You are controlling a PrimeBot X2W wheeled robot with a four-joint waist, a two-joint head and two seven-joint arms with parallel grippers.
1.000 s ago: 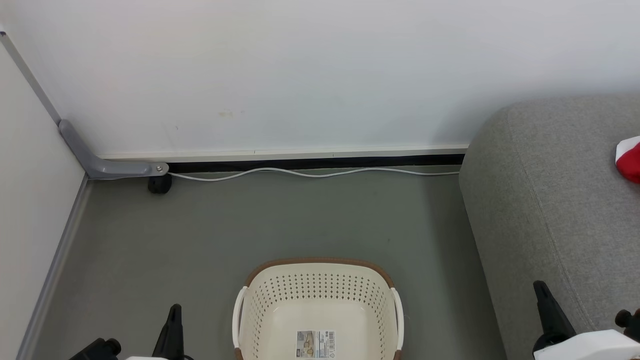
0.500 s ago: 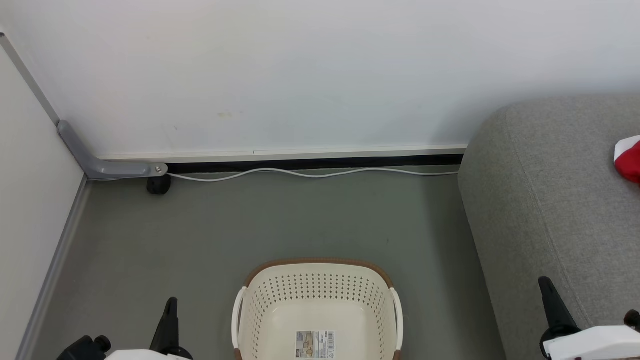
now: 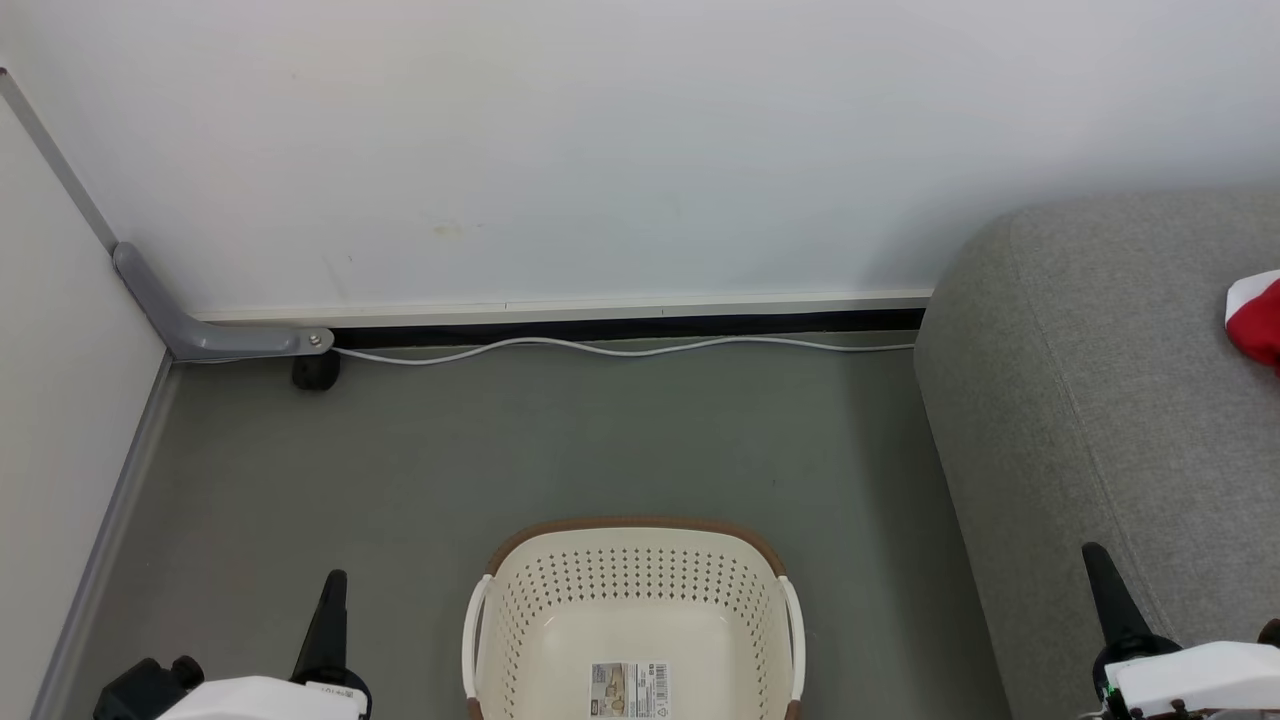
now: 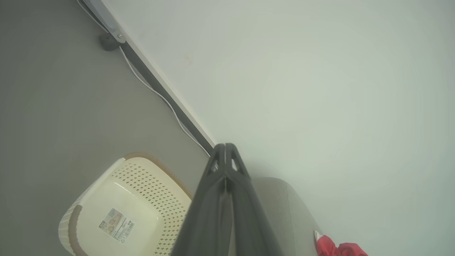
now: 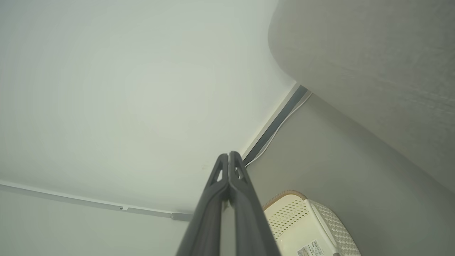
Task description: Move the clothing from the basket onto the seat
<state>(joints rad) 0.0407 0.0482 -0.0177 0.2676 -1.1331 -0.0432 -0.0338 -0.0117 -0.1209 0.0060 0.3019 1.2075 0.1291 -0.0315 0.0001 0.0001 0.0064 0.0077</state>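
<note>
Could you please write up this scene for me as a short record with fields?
basket: cream-white perforated plastic laundry basket with brown rim, on the grey floor; no clothing inside, paper label on its bottom
seat: large grey upholstered sofa, right of the basket
clothing: red and white fabric garment lying on the sofa
left gripper: shut, holding nothing, left of the basket
right gripper: shut, holding nothing, by the sofa's near edge
cable: white cable along the wall's foot

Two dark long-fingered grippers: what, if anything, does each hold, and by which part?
Nothing. The left gripper and right gripper are shut, fingers together and empty; the red-and-white fabric clothing lies on the grey upholstered seat.
</note>
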